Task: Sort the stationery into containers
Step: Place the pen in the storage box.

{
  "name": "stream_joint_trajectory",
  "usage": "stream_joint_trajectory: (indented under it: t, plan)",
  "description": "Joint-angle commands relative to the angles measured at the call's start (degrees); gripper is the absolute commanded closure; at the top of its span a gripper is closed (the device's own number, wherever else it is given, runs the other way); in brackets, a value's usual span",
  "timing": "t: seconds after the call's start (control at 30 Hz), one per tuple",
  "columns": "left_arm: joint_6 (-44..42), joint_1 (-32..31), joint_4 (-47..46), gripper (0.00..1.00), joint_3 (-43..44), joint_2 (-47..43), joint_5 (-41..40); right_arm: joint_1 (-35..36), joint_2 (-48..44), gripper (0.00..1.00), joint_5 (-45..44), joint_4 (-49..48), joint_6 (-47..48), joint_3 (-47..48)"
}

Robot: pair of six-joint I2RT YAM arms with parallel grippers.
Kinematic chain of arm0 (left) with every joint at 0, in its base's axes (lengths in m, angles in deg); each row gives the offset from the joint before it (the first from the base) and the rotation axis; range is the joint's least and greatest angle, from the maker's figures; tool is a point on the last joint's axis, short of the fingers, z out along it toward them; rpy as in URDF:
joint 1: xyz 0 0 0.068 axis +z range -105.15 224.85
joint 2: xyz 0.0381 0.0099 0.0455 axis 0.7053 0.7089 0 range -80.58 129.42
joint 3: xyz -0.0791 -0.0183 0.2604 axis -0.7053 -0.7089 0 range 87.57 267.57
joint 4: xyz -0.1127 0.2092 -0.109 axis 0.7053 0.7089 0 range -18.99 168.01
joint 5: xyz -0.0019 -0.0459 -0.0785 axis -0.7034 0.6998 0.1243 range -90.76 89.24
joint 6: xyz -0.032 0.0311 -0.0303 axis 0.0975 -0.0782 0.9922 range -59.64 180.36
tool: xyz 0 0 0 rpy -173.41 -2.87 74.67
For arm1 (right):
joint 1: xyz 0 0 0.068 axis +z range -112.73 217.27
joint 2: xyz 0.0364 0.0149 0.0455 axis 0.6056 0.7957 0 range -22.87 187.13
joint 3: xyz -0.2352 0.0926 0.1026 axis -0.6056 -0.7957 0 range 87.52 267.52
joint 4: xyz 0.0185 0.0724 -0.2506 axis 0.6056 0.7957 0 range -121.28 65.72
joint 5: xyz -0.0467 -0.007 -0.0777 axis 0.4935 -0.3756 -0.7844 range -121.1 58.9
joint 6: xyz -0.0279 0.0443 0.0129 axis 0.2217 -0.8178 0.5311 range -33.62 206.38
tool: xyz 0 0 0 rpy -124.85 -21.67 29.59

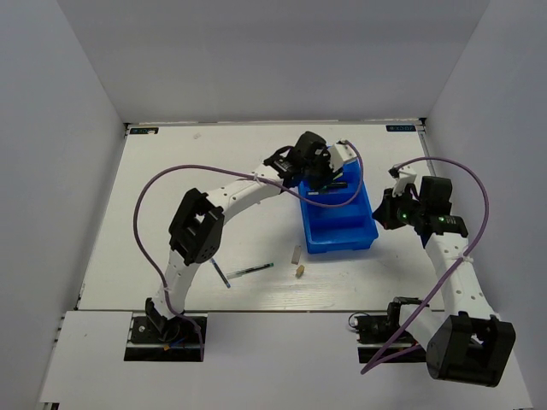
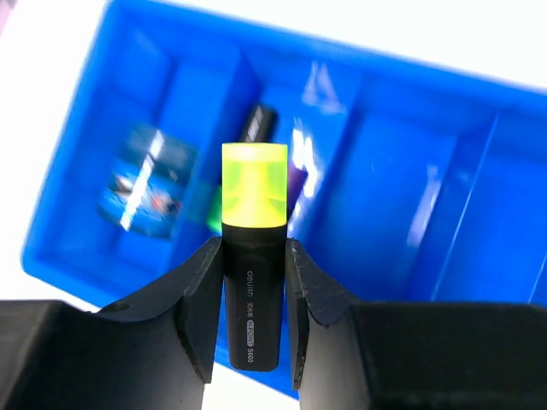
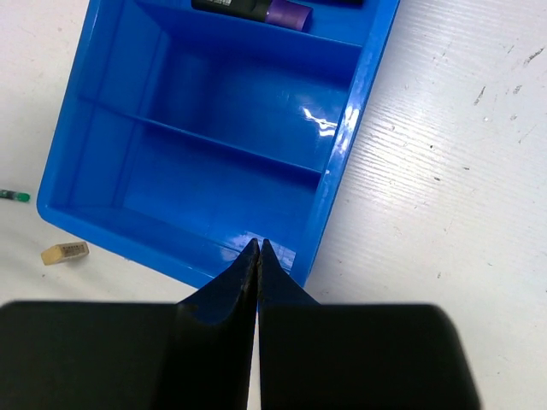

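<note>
Above blue tray (image 2: 385,196), left gripper (image 2: 253,248) clamps black, yellow-capped highlighter (image 2: 253,295); right gripper (image 3: 258,249) jaws closed.

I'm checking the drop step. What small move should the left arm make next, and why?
Probably lower slightly and open the left end effector. It grips the yellow highlighter above the blue tray, seemingly over the compartment that already holds a dark highlighter, so releasing there should sort it.

1 highlighter (image 2: 253,282) above the tray (image 1: 318,239) far end; 2 pens (image 1: 249,271) and 2 erasers (image 1: 295,254) on the table (image 1: 171,213), near-left of it.
</note>
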Motion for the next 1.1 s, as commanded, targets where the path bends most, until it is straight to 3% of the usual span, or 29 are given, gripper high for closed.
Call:
stream_joint_trajectory:
  t: [0.0,0.6,0.63,0.67,0.7,0.73,0.77,0.83,0.93,1.07]
  plan:
    - [-1.2,-0.1,-3.0,1.0,4.6,0.6,2.2,-0.8,-0.8,1.0,2.0,-1.4,-0.9,-0.6]
    - [-1.0,0.2,-19.6,0.98,1.4,7.5,-6.1,-3.0,-0.9,1.0,4.0,-2.0,-1.1,-1.4]
    - [-1.0,0.2,-19.7,0.92,1.3,7.6,-6.3,-3.0,-0.9,1.0,4.0,-1.9,-1.2,-1.5]
    - [-0.4,0.2,-19.8,0.82,1.1,7.5,-6.4,-3.1,-0.9,1.0,4.4,-2.0,-1.2,-1.5]
    - [-0.3,0.2,-20.3,0.65,0.2,7.4,-7.0,-3.4,-0.9,0.92,4.6,-1.9,-1.2,-1.6]
    - [-0.1,0.2,-20.3,0.58,0.0,7.1,-7.2,-3.3,-0.9,0.92,5.0,-2.0,-1.3,-1.7]
    - [0.2,0.2,-19.9,0.5,0.0,6.9,-7.3,-3.5,-0.8,0.79,5.2,-1.9,-1.4,-1.7]
    - [0.8,0.2,-19.7,0.37,0.1,6.6,-7.8,-3.9,-1.0,0.66,6.1,-1.7,-1.2,-1.7]
    - [1.4,0.2,-19.8,0.25,0.6,5.4,-8.1,-4.4,-1.2,0.65,6.9,-1.5,-1.1,-1.9]
    - [2.2,-0.1,-19.1,0.27,1.0,2.3,-8.7,-5.2,-2.1,0.65,9.8,-1.2,0.7,-2.2]
